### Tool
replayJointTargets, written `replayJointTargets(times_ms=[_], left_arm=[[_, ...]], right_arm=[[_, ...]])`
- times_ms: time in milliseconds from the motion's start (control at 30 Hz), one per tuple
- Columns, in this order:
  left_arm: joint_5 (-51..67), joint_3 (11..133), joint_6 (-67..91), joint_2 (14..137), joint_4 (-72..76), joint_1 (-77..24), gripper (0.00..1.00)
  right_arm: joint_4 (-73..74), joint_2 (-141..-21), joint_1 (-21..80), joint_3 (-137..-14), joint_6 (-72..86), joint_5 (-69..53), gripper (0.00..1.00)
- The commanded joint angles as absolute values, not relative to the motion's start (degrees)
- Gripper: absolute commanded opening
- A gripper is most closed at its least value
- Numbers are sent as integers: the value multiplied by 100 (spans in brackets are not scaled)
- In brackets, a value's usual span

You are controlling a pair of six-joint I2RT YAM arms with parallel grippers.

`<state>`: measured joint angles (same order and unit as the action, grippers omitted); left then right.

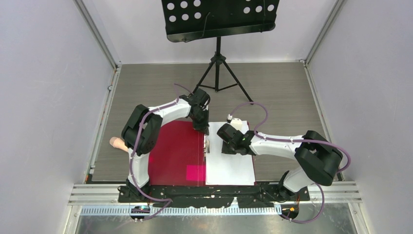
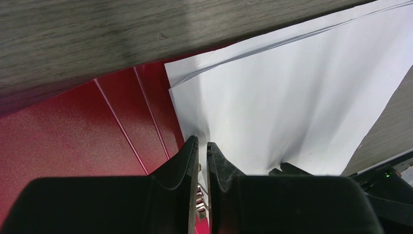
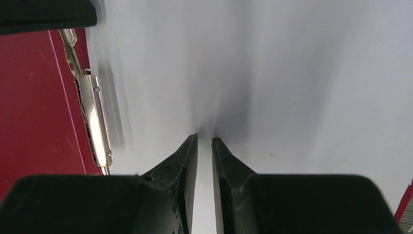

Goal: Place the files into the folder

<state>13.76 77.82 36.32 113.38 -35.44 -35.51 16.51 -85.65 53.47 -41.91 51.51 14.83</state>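
Note:
The crimson folder lies open on the table, a pink patch on its left half. The white files lie on its right half beside the metal clip. My left gripper is shut, its tips at the papers' far left corner by the spine. In the left wrist view, the gripper meets the files next to the folder. My right gripper is part open, tips down on the files, right of the clip and the folder.
A black music stand on a tripod stands at the back. A small beige object lies left of the left arm. White walls close in on both sides.

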Motion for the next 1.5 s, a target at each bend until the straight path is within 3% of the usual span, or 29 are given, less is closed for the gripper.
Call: replayJointTargets(times_ms=[0, 400, 967, 1467], left_arm=[[1564, 7757, 3439, 11076, -3505, -3487, 12], [2134, 7754, 3315, 10843, -3750, -3481, 9], [2397, 6605, 3529, 9946, -3334, -3651, 5], [1719, 6443, 3757, 9636, -3580, -4129, 8]], right_arm=[[1505, -8609, 5368, -4207, 5310, 1400, 23], [1496, -8632, 5370, -4213, 5338, 1378, 23], [1427, -8700, 5368, -4262, 5348, 1323, 23], [1479, -8567, 5370, -4389, 5297, 1265, 23]])
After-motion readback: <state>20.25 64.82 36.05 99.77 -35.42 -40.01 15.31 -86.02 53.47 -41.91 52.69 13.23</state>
